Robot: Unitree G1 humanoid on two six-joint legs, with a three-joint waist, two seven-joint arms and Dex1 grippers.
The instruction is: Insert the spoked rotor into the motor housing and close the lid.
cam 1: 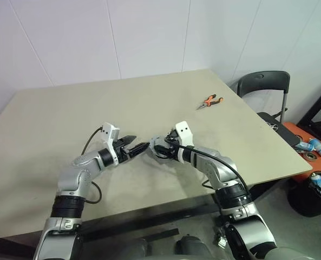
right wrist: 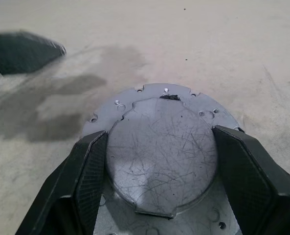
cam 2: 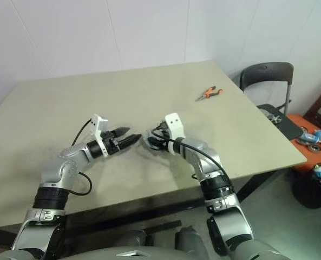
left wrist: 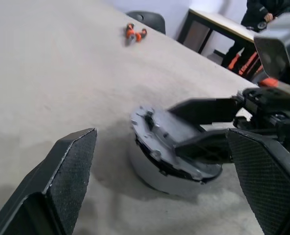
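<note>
Wide beige table (cam 1: 149,103) under white walls, dark folding chair (cam 1: 264,85) at the far right corner, clutter of bottles and an orange surface on the floor beyond it. Near the front middle of the tabletop, two arms meeting tip to tip. Right gripper (right wrist: 159,166) angled down onto the motor housing (left wrist: 157,171), black fingers (right wrist: 88,171) spread either side of the raised round centre of the lid (right wrist: 162,156), pads against its edges. Lid a scratched grey disc with small screw holes around its outer flange, seated on top of the housing but tilted, one edge lifted clear of the pale body below in the left wrist view. Housing resting on the table, just in front of the left gripper (cam 1: 134,146). Left gripper level, pointing toward the housing, fingers (left wrist: 69,171) spread wide with nothing between them, tips just short of the lid's rim, not touching. Orange-handled pliers (cam 1: 209,101) lying well apart, toward the far right of the table. Spoked rotor not made out; whether under the lid cannot be told.
</note>
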